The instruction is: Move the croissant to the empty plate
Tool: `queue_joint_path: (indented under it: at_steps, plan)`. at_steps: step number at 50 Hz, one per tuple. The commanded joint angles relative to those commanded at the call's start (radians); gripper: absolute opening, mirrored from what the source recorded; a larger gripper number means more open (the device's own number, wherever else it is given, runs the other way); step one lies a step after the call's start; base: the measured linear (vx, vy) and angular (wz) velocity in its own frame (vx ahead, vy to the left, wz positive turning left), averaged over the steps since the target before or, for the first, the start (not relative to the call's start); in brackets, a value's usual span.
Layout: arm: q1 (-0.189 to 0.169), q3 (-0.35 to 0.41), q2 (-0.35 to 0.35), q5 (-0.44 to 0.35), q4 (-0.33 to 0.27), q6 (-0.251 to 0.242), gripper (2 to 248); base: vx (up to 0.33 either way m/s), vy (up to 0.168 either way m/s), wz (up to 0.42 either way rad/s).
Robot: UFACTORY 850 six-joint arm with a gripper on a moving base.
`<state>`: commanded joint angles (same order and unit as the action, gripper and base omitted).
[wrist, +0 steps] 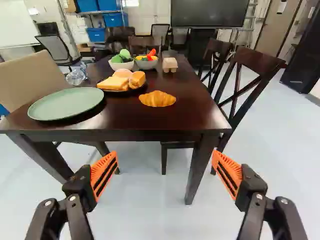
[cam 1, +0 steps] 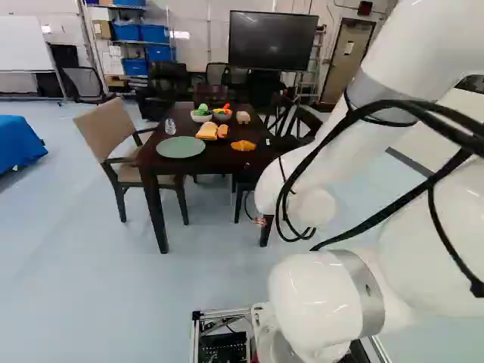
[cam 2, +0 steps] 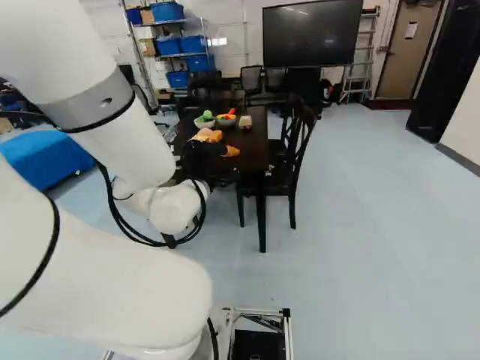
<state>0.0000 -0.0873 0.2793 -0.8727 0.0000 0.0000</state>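
Note:
Partly hidden behind the arm, the black gripper [cam 2: 201, 156] reaches toward the table in the right base view. In the wrist view the gripper [wrist: 165, 172] stands wide open, nothing between its orange pads, short of the table's near edge and higher than its top. The golden croissant [wrist: 157, 99] [cam 1: 243, 145] lies on the bare tabletop, ahead of the gap between the fingers. The round pale green plate [wrist: 67, 104] [cam 1: 181, 147] is empty and sits near the table's edge, to the croissant's left in the left base view.
The dark table [wrist: 165, 120] carries a dark plate of bread [wrist: 116, 83], two bowls of toy food [wrist: 146, 61], a small carton [wrist: 170, 64] and a clear bottle [wrist: 76, 75]. A beige chair [cam 1: 113, 140] stands on one side, dark wooden chairs [wrist: 245, 82] on the other.

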Motion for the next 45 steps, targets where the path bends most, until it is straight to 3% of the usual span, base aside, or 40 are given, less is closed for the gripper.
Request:
queue_joint_path:
  at_steps: [45]
  plan:
    - [0.000, 0.000, 0.000, 0.000, 0.000, 0.000, 247, 0.084, 0.002, -0.002]
